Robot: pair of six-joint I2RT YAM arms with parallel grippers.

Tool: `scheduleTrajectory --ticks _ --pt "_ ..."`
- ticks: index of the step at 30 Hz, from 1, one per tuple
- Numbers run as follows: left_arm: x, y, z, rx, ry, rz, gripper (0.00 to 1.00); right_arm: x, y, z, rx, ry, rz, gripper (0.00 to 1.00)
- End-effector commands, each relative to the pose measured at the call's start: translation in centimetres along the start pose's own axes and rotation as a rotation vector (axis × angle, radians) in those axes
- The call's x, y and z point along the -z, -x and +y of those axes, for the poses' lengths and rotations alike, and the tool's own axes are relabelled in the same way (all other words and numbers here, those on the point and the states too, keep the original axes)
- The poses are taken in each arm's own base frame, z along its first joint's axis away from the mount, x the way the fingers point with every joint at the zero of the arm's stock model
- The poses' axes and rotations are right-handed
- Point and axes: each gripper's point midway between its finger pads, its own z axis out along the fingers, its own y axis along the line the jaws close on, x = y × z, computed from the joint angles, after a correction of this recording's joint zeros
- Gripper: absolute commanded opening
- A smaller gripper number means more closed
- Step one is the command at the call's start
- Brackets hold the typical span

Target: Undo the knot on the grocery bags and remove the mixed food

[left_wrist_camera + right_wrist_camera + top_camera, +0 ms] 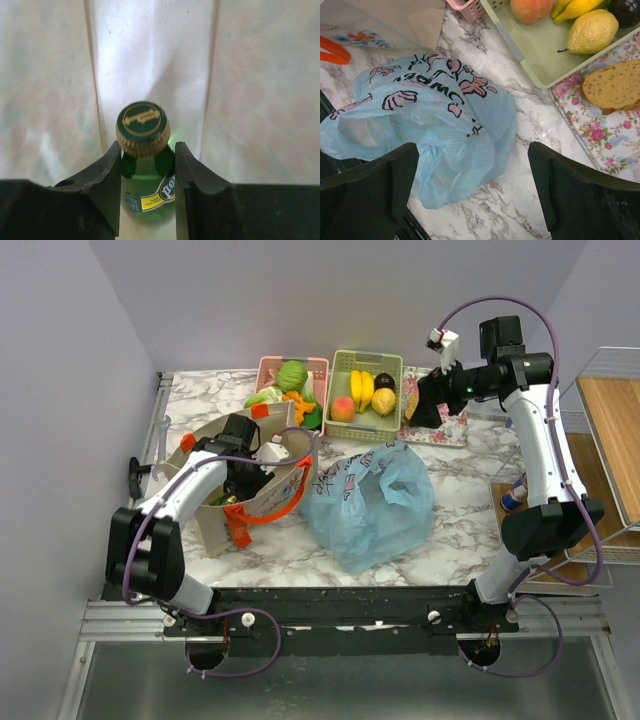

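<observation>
1. Centrally, the left jaws grip the neck of a green bottle (147, 172) just under its cap (142, 120), with both fingers (107, 175) against the glass. The bottle stands upright inside the beige tote (255, 505), whose pale walls fill the wrist view.
2. The right jaws are spread wide and hold nothing. They hang raised at the far right of the surface (460, 520), over the floral tray (600, 135) that carries a bread slice (615, 85).
3. The light blue bag (370, 505) lies slumped on the surface between the arms, just beside the tote. Its mouth looks slack, and no knot can be made out in either view.
4. Mixed food sits behind the bag: a cabbage (292, 375) and carrot pieces (297, 400) in the pink basket (265, 365), and a peach (343, 408) in the green basket (365, 356) beside the bananas (360, 388).
5. Step in hand, as judged: the untying appears done and the emptying is at or near its end. Whether anything lies inside the bag cannot be told. The left grip concerns the tote, not the bag.
6. The next move probably calls for the left jaws to lift the bottle out of the tote. The right jaws would stay raised over the tray meanwhile.
</observation>
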Motion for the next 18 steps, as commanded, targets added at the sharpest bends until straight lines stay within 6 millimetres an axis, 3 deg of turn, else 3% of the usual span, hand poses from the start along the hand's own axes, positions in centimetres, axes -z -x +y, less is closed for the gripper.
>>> scheduleTrajectory --ticks 1,8,18 --pt "6.0 3.5 -1.4 -0.015 -0.012 -0.227 0.0 0.3 1.4 2.0 0.029 0.052 -0.066 1.0" --pt "11.5 6.8 -1.3 -0.05 0.08 -0.475 0.0 -0.6 1.7 4.1 0.064 0.109 -0.095 1.0" --pt "17.3 10.7 -1.5 0.027 0.056 -0.802 0.0 -1.8 1.3 6.8 0.081 0.18 -0.097 1.0"
